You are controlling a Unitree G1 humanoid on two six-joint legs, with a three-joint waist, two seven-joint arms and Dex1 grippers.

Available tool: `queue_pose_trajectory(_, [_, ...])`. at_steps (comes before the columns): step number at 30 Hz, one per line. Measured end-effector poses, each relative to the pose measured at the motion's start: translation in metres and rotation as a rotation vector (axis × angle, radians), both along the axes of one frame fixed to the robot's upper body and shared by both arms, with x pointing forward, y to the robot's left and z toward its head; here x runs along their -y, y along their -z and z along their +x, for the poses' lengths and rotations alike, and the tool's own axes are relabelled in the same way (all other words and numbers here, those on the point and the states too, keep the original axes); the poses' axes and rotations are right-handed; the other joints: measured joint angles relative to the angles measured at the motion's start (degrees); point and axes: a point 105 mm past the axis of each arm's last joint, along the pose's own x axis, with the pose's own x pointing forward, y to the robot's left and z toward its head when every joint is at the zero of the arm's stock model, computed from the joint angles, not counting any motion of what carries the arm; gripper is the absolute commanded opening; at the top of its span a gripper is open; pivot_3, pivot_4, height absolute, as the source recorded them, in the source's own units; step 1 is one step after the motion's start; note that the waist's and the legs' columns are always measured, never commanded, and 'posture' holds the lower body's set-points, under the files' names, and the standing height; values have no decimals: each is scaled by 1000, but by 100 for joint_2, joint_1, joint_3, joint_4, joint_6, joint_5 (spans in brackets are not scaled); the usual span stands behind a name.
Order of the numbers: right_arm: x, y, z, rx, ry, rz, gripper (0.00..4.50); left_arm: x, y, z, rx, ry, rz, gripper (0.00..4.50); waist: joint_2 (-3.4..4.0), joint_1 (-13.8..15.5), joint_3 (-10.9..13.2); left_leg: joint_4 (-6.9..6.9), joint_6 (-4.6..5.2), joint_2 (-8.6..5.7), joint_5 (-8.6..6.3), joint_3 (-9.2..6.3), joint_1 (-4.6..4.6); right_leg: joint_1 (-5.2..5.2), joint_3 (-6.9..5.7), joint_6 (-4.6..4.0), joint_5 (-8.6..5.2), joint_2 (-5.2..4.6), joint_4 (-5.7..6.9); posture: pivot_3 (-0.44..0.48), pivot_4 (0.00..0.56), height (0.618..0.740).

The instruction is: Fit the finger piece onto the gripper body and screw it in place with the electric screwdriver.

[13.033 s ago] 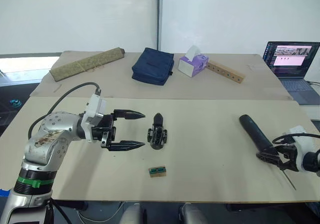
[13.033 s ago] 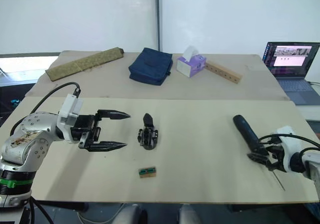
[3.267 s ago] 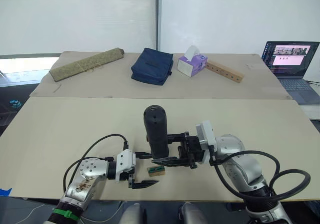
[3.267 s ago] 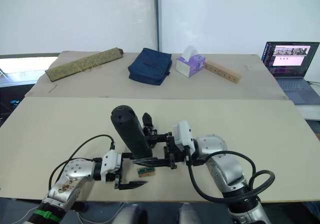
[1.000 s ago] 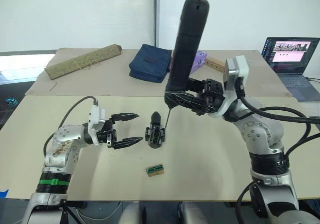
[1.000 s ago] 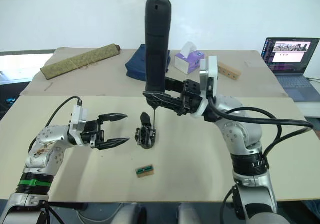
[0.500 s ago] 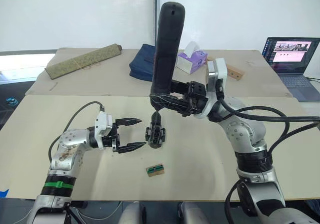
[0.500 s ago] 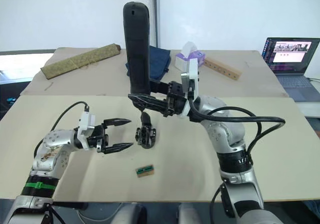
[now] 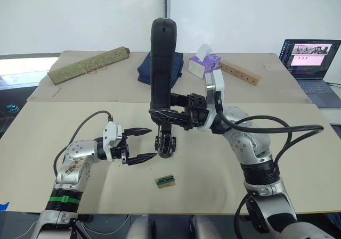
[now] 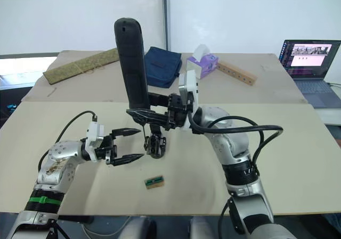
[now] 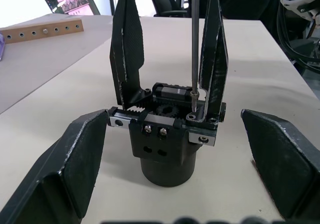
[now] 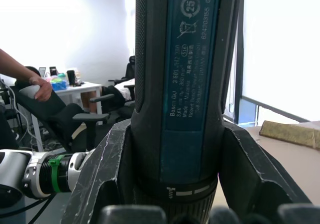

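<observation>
The gripper body [image 9: 165,144] stands on the table on its round base, with two black tapered fingers upright on it. One of them, the finger piece [image 11: 212,54], has the bit tip resting on a screw at its foot. My right gripper [image 9: 162,116] is shut on the electric screwdriver [image 9: 161,68], holding it upright over the body. The thin bit [image 11: 194,39] runs straight down. My left gripper [image 9: 152,143] is open just left of the body. In the left wrist view its fingers [image 11: 75,169] flank the body [image 11: 167,144] without touching it.
A small green-and-brown block [image 9: 166,181] lies near the table's front edge. At the back are a rolled mat [image 9: 88,66], a navy bag [image 10: 162,66], a tissue box [image 9: 205,66], a holed wooden bar [image 9: 240,73] and a laptop [image 9: 310,55]. A person's hand [image 12: 37,87] shows far behind.
My right arm has carried the screwdriver leftward, so its bit now comes down onto the gripper body. The left gripper has stayed open beside the body.
</observation>
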Motion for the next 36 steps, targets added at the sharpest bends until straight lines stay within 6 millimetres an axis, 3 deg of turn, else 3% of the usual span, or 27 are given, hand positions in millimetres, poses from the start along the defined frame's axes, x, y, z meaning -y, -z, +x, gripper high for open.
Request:
queue_pose_trajectory(9, [1, -3, 1, 22, -2, -12, 1931, 4, 7, -3, -18, 8, 4, 4500, 0, 0, 0, 7, -17, -1, 12, 0, -52, -68, 2, -3, 3, 1, 29, 0, 150, 740])
queue_pose_trajectory(36, [3, 3, 1, 10, 0, -27, 1931, 7, 9, -4, 10, 15, 24, 4500, 0, 1, 0, 8, -19, -2, 13, -1, -54, -68, 1, -4, 3, 2, 29, 0, 150, 740])
